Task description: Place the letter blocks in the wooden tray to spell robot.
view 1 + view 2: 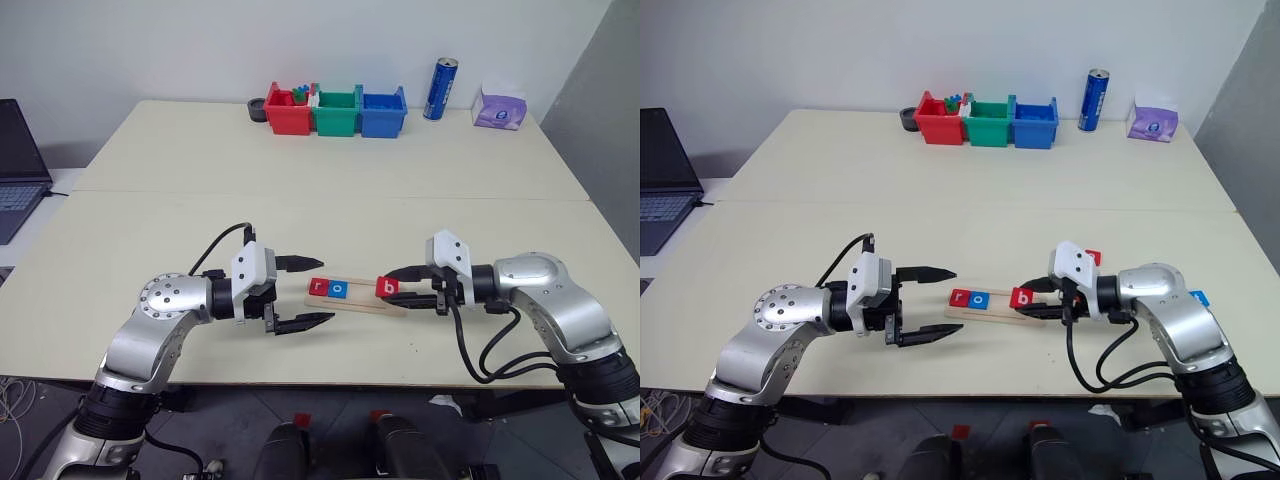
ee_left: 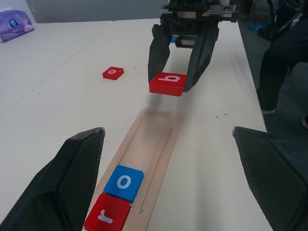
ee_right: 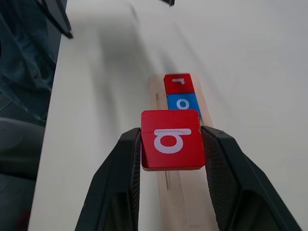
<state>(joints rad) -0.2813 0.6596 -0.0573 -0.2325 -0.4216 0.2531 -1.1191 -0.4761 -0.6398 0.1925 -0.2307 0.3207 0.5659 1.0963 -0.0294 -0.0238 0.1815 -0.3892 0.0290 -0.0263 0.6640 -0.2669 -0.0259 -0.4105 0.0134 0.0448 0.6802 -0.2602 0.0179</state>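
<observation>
Pale tabletop (image 1: 300, 200), coloured bins at the far edge. Wooden tray (image 2: 154, 144) lies between the arms; red r block (image 2: 107, 214) and blue o block (image 2: 124, 182) are seated side by side at its left end. Right pincer (image 3: 171, 144) is clamped on the red b block (image 3: 171, 139), held above the tray's right part — height is hard to judge. For a clean placement: bring b over the slot just beside o, keep it flat and square to the tray walls, lower, then release. Left pincer (image 1: 305, 292) — jaws wide, holding nothing, near the tray's left end. Another red block (image 2: 113, 72) lies loose beyond the tray.
</observation>
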